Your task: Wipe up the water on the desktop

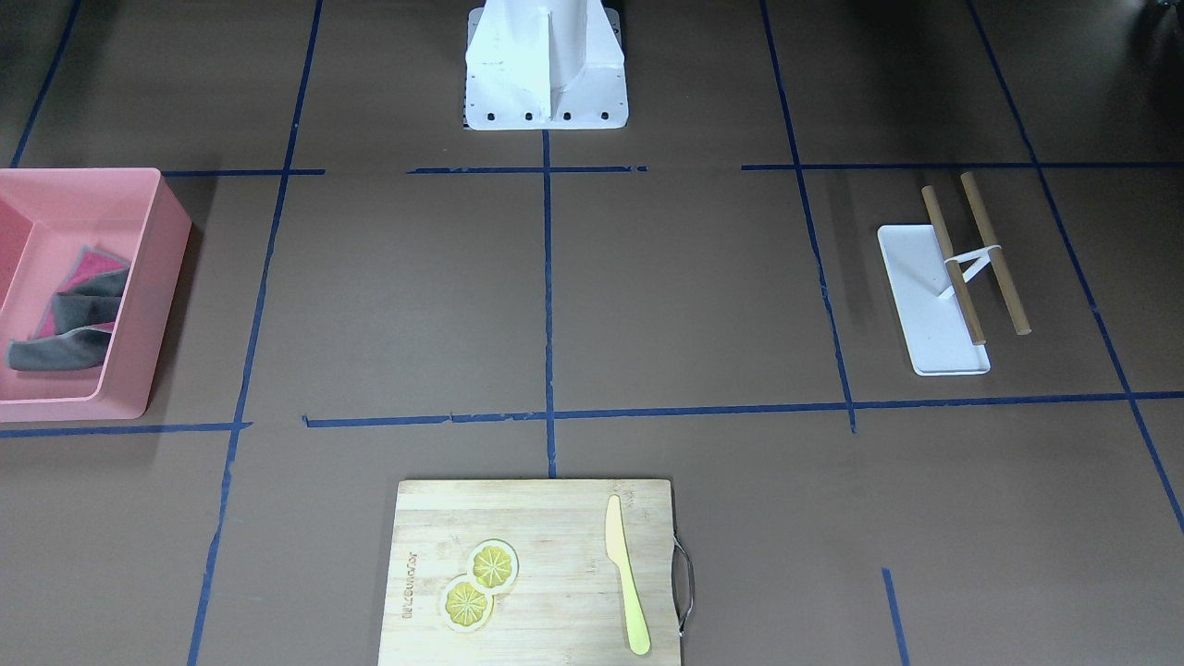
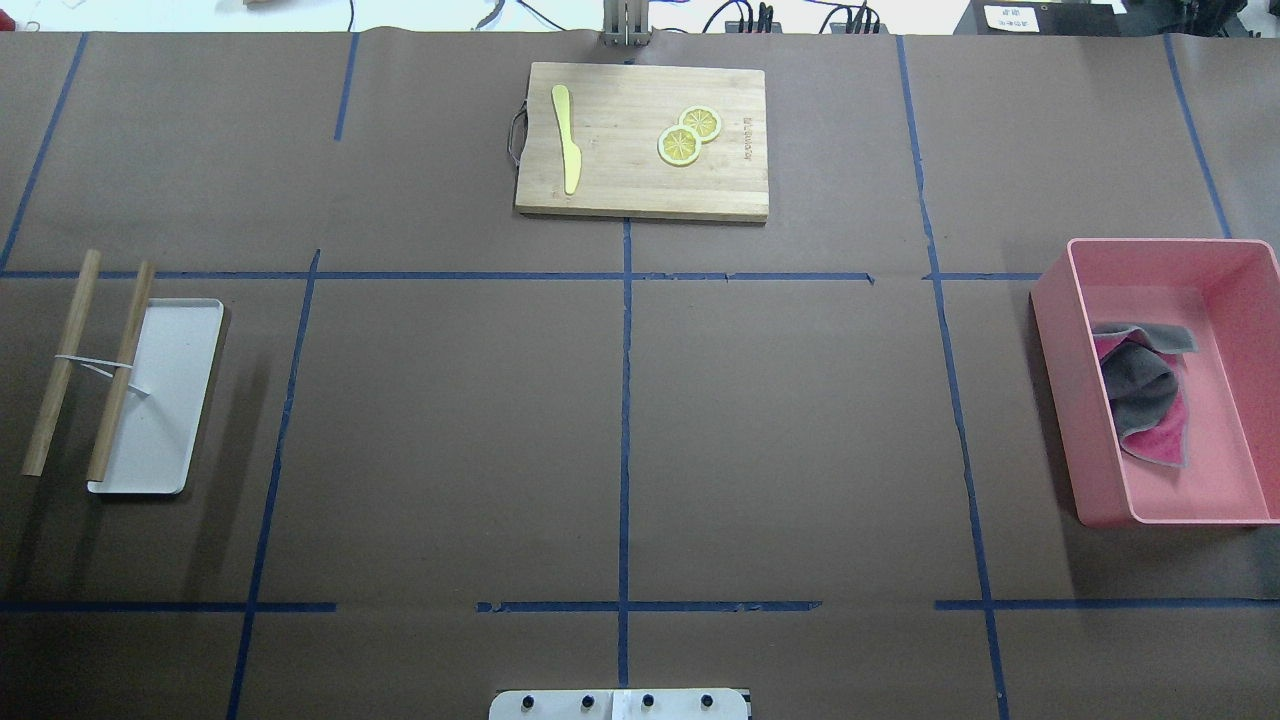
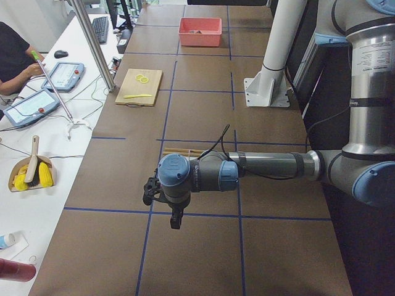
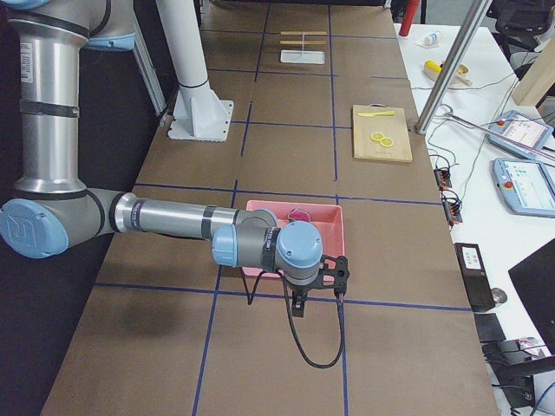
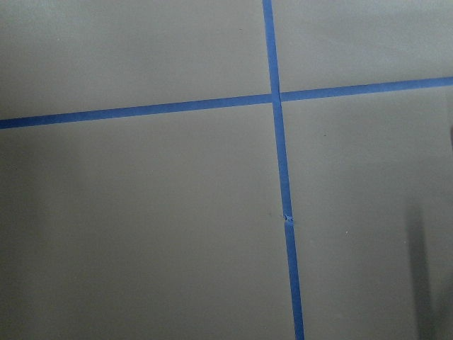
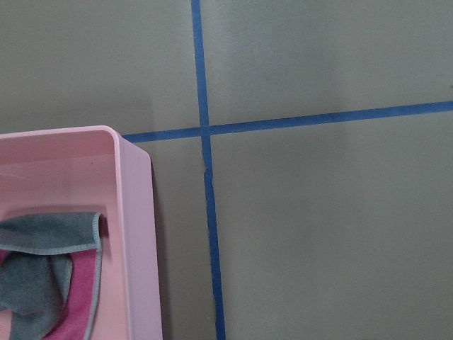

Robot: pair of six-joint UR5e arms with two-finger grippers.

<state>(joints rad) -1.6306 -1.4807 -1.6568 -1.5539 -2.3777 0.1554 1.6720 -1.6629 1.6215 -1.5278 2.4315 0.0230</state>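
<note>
The dark-brown desktop with blue tape lines fills every view; I can make out no water on it. A grey and pink cloth lies crumpled in a pink bin at the robot's right; it also shows in the right wrist view. My left gripper shows only in the exterior left view, hanging above bare desktop near a white tray; it is open. My right gripper shows only in the exterior right view, just beside the bin's near edge; it is open.
A bamboo cutting board with a yellow knife and two lemon slices lies at the far middle. A white tray with two wooden rods lies at the robot's left. The robot's base stands at the near middle.
</note>
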